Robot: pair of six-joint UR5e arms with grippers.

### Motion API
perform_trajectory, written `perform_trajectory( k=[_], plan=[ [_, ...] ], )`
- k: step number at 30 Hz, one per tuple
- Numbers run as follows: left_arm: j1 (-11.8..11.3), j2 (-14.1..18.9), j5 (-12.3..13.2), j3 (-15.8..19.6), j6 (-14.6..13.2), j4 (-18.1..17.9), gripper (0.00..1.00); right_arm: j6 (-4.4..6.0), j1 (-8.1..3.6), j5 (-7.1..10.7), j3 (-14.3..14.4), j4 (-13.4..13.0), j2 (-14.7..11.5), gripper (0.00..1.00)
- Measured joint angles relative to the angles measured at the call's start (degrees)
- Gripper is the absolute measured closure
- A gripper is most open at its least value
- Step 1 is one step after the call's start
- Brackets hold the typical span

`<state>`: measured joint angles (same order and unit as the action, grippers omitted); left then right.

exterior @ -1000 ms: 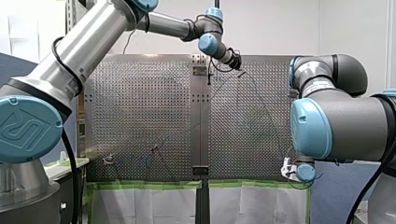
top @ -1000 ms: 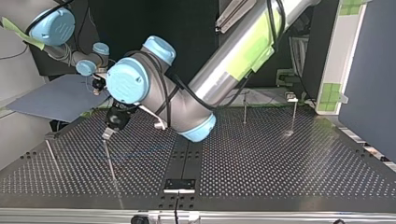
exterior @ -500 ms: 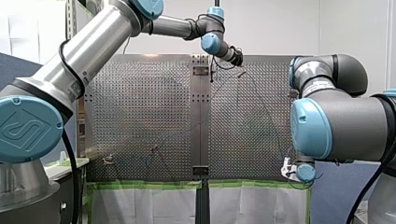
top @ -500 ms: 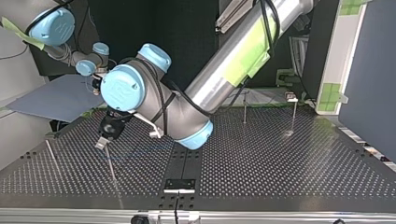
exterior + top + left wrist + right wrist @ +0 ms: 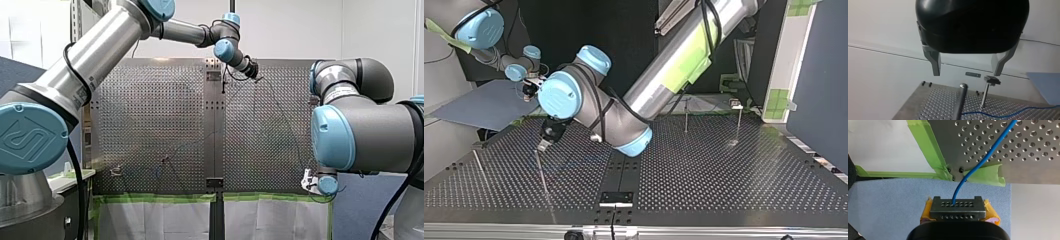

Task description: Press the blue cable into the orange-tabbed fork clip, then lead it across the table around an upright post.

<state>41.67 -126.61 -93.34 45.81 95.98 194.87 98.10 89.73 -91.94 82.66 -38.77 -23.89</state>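
Note:
My left gripper (image 5: 966, 73) is open, and its metal fingers (image 5: 934, 62) hold nothing. It hangs just above the top of an upright post (image 5: 963, 87). In the top view the left gripper (image 5: 543, 146) sits over that post (image 5: 542, 172) at the view's left. The blue cable (image 5: 1008, 115) lies on the table beyond the post. My right gripper (image 5: 958, 206) has yellow pads and is shut on a grey perforated block (image 5: 958, 208) at the end of the blue cable (image 5: 983, 160). It is held off the table's corner, and the cable runs from it onto the perforated plate (image 5: 1023, 170).
A second post with a flat cap (image 5: 988, 82) stands just past the first. It leans near the top view's left edge. Two more posts (image 5: 686, 117) (image 5: 739, 120) stand at the far right. Green tape (image 5: 930, 150) lines the table edge.
My left wrist has turned. Its gripper swung a little toward the top view's left, then came back over the post. The right arm has stayed still.

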Motion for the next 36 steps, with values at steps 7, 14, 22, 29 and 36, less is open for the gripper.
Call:
perform_trajectory(
  k=[7, 14, 22, 29, 36],
  plan=[
    [-0.04, 0.01, -0.68, 0.47, -0.33, -0.42, 0.00, 0.00, -0.02, 0.07, -0.01, 0.00, 0.00, 1.00],
    [0.21, 0.03, -1.21, 0.46, -0.36, -0.80, 0.00, 0.55, -0.03, 0.28, 0.00, 0.00, 0.01, 1.00],
    [0.47, 0.02, -2.82, 0.42, -0.53, 0.03, 0.00, 0.70, 0.01, 0.37, -0.02, 0.00, 0.01, 1.00],
    [0.60, 0.04, -5.83, 0.45, -1.09, 1.67, 0.00, 0.70, 0.07, 0.43, -0.02, 0.00, 0.00, 1.00],
    [0.82, 0.09, -9.37, 0.46, -1.38, 1.71, 0.00, 0.71, 0.07, 0.44, 0.00, 0.00, -0.03, 1.00]
  ],
)
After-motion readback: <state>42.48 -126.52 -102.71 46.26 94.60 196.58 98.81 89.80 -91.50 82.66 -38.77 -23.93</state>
